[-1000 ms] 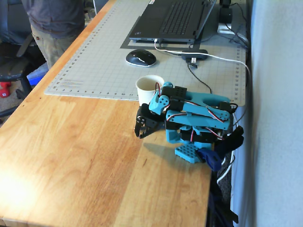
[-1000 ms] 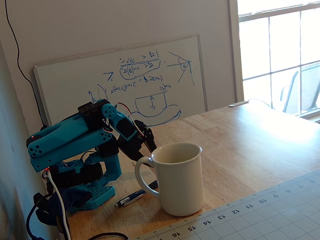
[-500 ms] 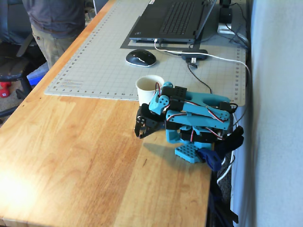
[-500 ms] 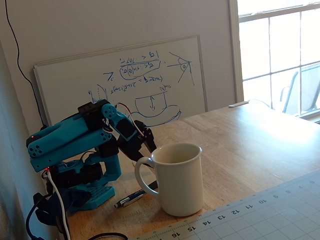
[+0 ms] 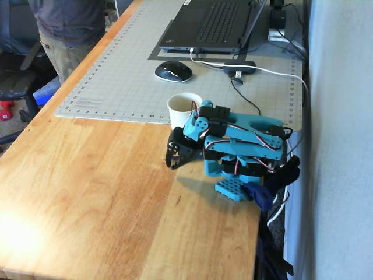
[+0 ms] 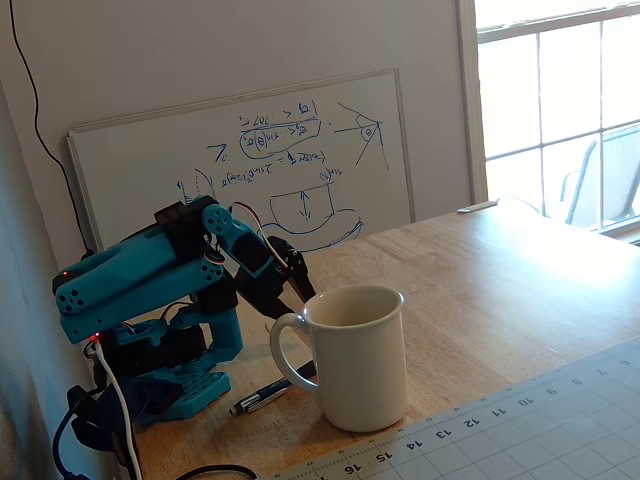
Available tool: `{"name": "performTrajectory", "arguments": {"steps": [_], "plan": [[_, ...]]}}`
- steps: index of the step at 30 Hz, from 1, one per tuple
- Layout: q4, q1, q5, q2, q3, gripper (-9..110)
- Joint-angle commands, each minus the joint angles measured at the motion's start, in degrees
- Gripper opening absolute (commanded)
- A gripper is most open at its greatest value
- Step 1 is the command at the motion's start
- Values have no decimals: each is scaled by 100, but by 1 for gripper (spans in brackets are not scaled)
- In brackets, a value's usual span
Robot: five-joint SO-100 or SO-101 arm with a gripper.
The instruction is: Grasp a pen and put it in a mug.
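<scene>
In a fixed view the plain white ceramic mug (image 6: 352, 358) stands upright on the wooden tabletop (image 6: 520, 290) at the edge of the grey gridded cutting mat (image 6: 540, 430). Just behind its handle the thin dark pen (image 6: 262, 396) lies flat on the wood, beside the base of the folded blue robot arm (image 6: 150, 290). The arm's black end effector (image 6: 292, 285) hangs low beyond the mug, holding nothing; whether its jaws are spread or pressed together I cannot tell.

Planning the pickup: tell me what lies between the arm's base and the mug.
In a fixed view, the pen lies on bare wood between the base and the mug.
</scene>
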Motion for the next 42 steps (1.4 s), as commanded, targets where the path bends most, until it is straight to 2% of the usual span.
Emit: {"name": "performTrajectory", "arguments": {"steps": [1,4,14,19,26,32,42], "plan": [[0,18,0,-932,-1160,1],[18,18,193,-1784,-1907,1],[97,-53,2101,-3604,-4008,1],[571,-53,2136,-4113,-5027,1],[2030,-18,2224,-4430,-6372,1],[2312,158,2355,-4403,-6478,1],[2250,1362,4702,-4403,-5959,1]]}}
